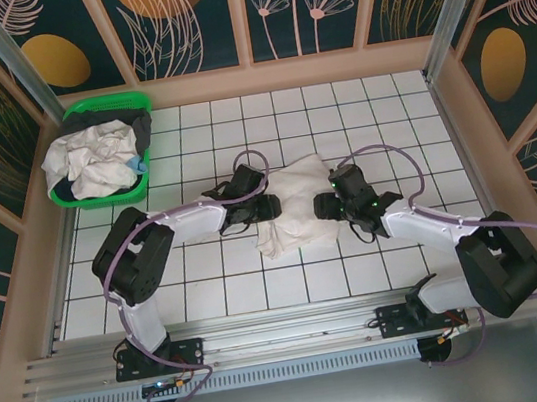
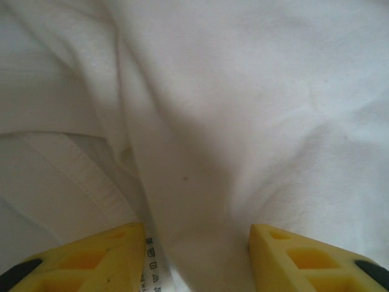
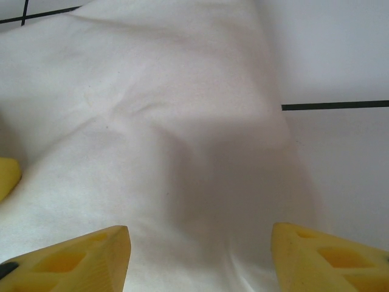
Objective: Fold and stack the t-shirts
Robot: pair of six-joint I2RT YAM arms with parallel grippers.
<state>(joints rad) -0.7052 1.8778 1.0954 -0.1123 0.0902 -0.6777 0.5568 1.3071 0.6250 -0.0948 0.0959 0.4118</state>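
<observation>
Step in hand: mid-fold on one t-shirt [image 1: 296, 212], both grippers at its edges, nothing stacked yet.

Far off the left fingers' outer side, the green basket [image 1: 108, 106] holds crumpled shirts [image 1: 91, 162] waiting their turn.

Left gripper [image 1: 261, 207]: the fingers stand partway apart at the shirt's left edge. In the wrist view a ridge of cloth [image 2: 200, 152] runs forward from between the fingers [image 2: 85, 258]. Can't tell if they pinch it or just straddle it, the view is too close. A care tag [image 2: 149, 254] sits right beside the inner face of the left finger, and a hem band [image 2: 79, 170] runs ahead of it.

Right gripper [image 1: 328, 204]: the fingers [image 3: 316, 258] are spread wide and hold nothing. Shirt fabric [image 3: 158, 121] lies flat between and ahead of them. Bare table [image 3: 340, 61] is beyond the right fingertip.

Next move, as I judge it: pick the loose edge at each side cleanly in one layer and carry it over evenly, both arms matched. Otherwise the bundle skews.

Axis: the bundle's long side runs away from the arm bases, leaning slightly right at the far end, across the line joining the two grippers. The tag and hem face the left fingers.
</observation>
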